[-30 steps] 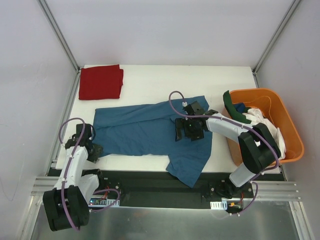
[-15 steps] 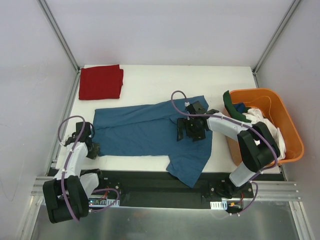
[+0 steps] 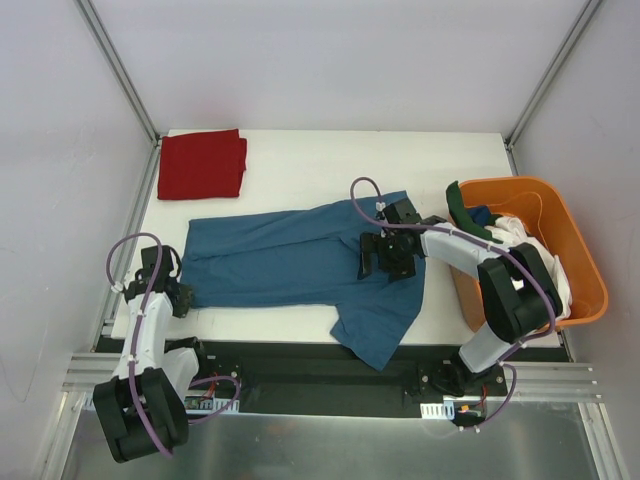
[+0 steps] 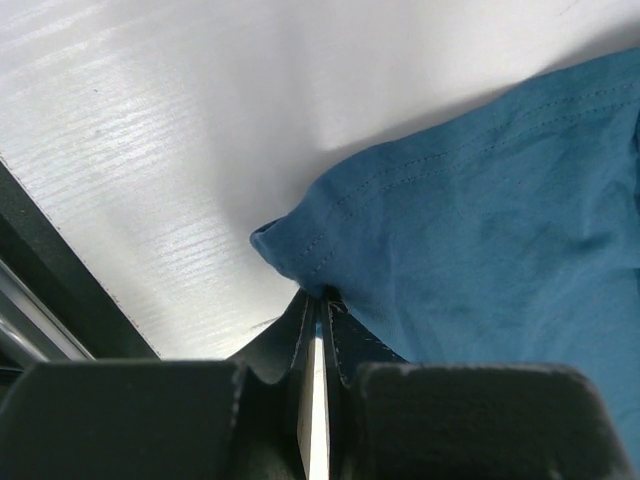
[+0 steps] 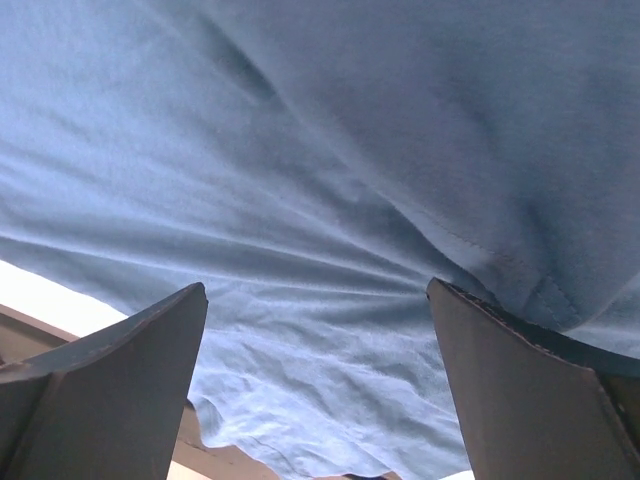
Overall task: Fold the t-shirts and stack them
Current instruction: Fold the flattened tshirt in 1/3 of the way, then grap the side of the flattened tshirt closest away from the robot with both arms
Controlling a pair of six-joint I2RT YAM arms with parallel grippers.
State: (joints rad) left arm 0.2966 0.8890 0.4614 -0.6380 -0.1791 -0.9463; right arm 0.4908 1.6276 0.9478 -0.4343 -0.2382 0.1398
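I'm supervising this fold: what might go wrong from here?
The left claw pinches only the hemmed corner of the teal-blue cotton t-shirt, so it may slip out. The right claw is open, so a pull may bunch the cloth. A flap hanging off the white table may drag the shirt off.

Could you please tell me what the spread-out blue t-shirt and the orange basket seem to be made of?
The teal-blue t-shirt looks like soft matte cotton knit: stitched hem, fine creases. The orange basket looks like smooth moulded plastic: rigid rim, slight sheen.
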